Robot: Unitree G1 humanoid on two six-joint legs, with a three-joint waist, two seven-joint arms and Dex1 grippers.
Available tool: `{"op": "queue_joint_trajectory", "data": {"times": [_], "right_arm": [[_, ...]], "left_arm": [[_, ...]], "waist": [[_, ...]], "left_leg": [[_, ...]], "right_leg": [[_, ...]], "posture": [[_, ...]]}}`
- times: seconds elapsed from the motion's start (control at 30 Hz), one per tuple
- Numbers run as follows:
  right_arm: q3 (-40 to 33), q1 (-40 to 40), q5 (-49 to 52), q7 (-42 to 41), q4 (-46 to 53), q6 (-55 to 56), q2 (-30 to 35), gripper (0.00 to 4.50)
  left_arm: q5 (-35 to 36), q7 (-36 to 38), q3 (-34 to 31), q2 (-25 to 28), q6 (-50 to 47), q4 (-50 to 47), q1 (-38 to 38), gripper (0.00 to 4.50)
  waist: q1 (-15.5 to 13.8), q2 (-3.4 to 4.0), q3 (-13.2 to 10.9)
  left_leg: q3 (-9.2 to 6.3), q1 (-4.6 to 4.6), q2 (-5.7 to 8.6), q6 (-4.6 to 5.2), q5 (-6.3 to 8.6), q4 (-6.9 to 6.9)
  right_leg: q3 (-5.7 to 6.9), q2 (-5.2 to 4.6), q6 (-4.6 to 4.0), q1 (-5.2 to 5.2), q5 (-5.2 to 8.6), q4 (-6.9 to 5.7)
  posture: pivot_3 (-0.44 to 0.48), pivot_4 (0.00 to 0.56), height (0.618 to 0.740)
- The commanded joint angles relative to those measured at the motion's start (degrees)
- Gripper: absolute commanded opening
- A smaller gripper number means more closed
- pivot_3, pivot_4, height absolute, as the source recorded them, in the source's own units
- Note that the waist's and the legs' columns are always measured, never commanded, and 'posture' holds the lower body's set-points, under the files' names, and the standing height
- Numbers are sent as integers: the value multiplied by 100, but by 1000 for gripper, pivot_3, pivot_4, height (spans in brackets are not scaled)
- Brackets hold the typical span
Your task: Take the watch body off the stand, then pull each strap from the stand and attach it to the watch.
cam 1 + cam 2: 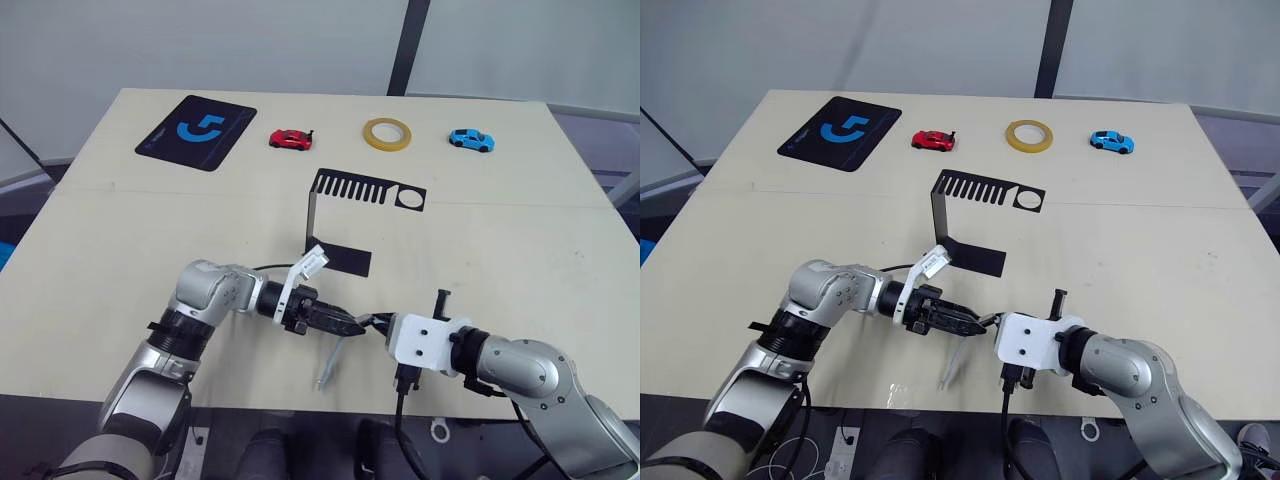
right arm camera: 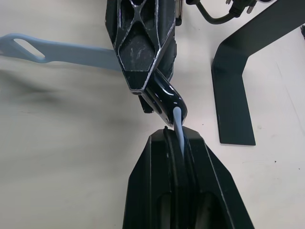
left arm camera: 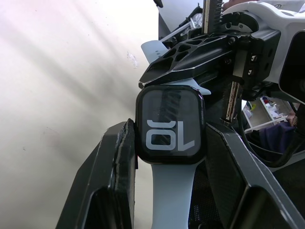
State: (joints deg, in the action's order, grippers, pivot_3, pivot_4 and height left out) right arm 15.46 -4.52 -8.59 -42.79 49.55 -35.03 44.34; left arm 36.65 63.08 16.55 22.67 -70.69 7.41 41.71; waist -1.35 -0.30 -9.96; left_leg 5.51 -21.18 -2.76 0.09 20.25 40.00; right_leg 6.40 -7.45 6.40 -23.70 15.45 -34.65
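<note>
Left end effector clamped on the watch body (screen digits visible), one strap hanging beneath it. Right end effector pinches the second strap, tip-to-tip with left. Stand just beyond, on table.

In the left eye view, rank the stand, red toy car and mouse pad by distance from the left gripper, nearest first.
From the left gripper:
1. stand, just beyond it, mid-table.
2. red toy car, far side.
3. mouse pad, far left corner.
</note>
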Motion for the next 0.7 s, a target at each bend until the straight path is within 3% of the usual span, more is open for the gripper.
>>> {"op": "queue_joint_trajectory", "data": {"times": [0.03, 0.7], "right_arm": [[107, -147, 48, -1, 220, 86, -107, 0], [219, -229, -12, -39, 199, 6, -143, 0]], "left_arm": [[215, 177, 165, -192, 11, -347, 29, 1678], [223, 184, 204, -168, 3, -393, 21, 1678]], "waist": [[0, 0, 0], [0, 0, 0]], "left_leg": [[0, 0, 0, 0, 0, 0], [0, 0, 0, 0, 0, 0]], "right_leg": [[0, 0, 0, 0, 0, 0], [1, 0, 0, 0, 0, 0]], "posture": [[0, 150, 737], [0, 150, 737]]}}
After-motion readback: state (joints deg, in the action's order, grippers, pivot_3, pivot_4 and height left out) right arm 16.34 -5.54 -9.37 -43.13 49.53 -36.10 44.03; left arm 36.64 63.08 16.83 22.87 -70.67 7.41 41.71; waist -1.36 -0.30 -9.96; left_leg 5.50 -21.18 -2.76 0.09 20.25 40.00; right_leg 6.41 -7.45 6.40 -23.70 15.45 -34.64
